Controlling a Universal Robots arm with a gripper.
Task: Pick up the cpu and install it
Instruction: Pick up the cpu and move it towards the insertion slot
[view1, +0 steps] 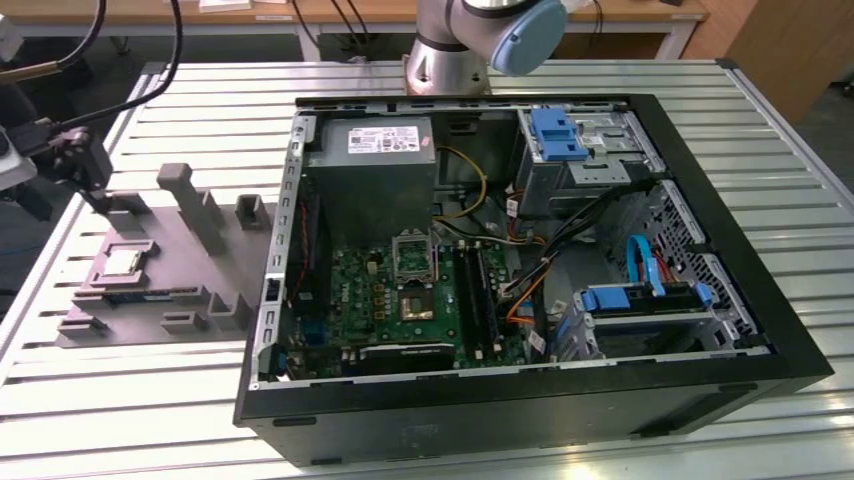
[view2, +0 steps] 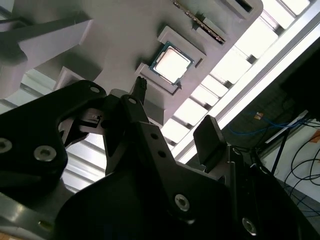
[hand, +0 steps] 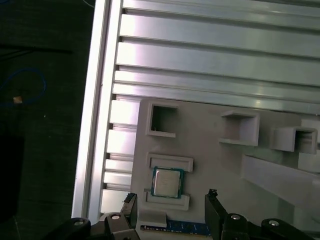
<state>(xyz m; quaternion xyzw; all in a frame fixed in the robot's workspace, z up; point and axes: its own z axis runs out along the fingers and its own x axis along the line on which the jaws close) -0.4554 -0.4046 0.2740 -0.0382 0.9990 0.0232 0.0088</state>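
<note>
cpu (hand: 167, 182) sat flat in its square recess on the grey tray (hand: 210, 160), silver lid up. It was not lifted and not in the machine. The tray lay on the slatted aluminium table (hand: 200, 60), on the exterior view's left of the open computer case (view1: 534, 420) and well apart from the motherboard (view1: 387, 300) and its socket (view1: 414, 262).

Key relation: the chip lay straight ahead of the gripper (hand: 171, 196), along its approach line. In both wrist views it fell in the gap between the two fingers (hand: 215, 210), just beyond the tips. The part is square, so there is no long axis to speak of. In the first wrist view its edges ran roughly square to the line between the fingers, so my read is that no big wrist twist was called for.

Gripper was part open, wider than the chip, and it was empty. There was no contact with the chip or the tray that I could see. It hung above that end of the tray, and how much gap was left was hard to judge from these angles.

Single arm, so no nearer-hand question.
</note>
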